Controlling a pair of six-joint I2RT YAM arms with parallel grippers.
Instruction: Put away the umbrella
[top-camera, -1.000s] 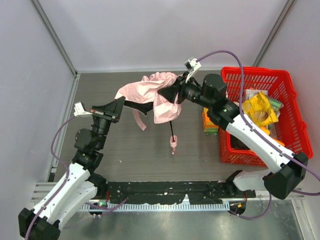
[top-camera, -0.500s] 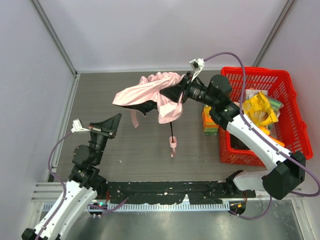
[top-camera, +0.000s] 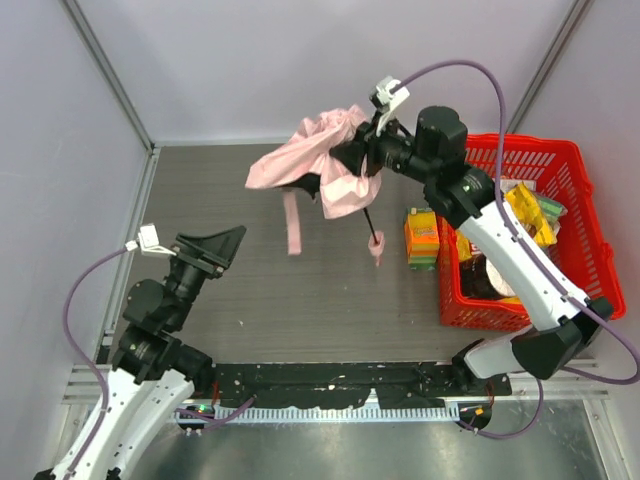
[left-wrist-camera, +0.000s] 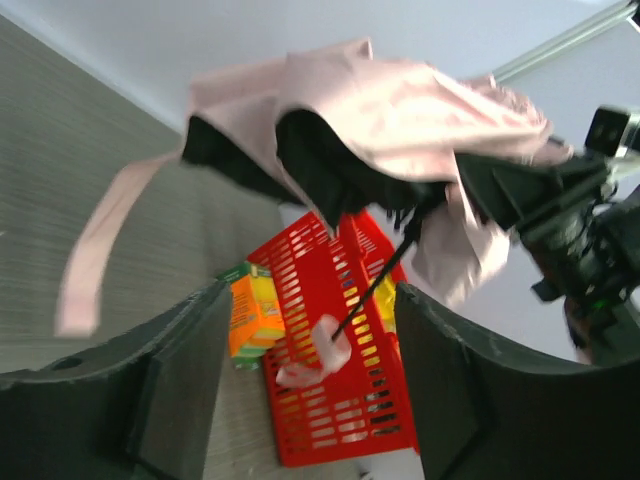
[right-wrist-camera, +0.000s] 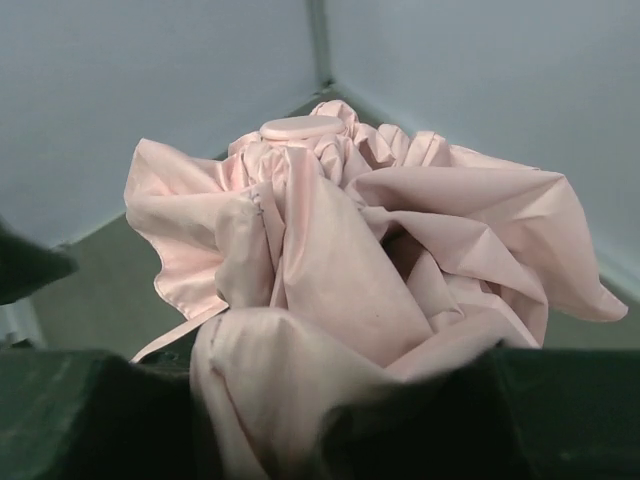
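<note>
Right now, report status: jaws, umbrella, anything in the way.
Left jaws open, empty, off the umbrella. Right jaws clamped on its bunched fabric, held in the air, strap and handle dangling. Orange box and red basket just right of it.

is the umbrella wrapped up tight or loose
Loose: the umbrella fabric hangs bunched and billowing from the right claw, and its strap dangles free, unfastened.

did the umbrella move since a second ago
Yes. The umbrella has shifted right, closer to the red basket.
</note>
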